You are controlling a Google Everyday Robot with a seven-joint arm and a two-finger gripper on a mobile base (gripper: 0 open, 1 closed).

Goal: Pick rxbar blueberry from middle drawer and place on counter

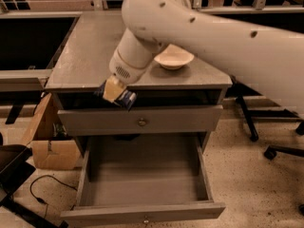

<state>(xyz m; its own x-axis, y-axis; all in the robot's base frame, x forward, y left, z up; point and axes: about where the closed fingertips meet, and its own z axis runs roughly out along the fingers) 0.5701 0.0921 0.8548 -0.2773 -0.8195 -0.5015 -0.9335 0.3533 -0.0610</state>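
My gripper (115, 93) hangs in front of the cabinet's front edge, just below the counter (84, 56) at its left front. It is shut on the rxbar blueberry (126, 99), a small dark navy bar that sticks out to the lower right of the tan fingers (111, 88). The middle drawer (142, 190) stands pulled open below, and its grey inside is bare. My white arm (199, 27) reaches in from the upper right across the counter.
A pale bowl (175, 58) sits on the counter's right front, partly behind my arm. A shut grey drawer (140, 121) with a knob is above the open one. A cardboard box (51, 152) and a cable (42, 190) lie left; chair bases (283, 150) stand right.
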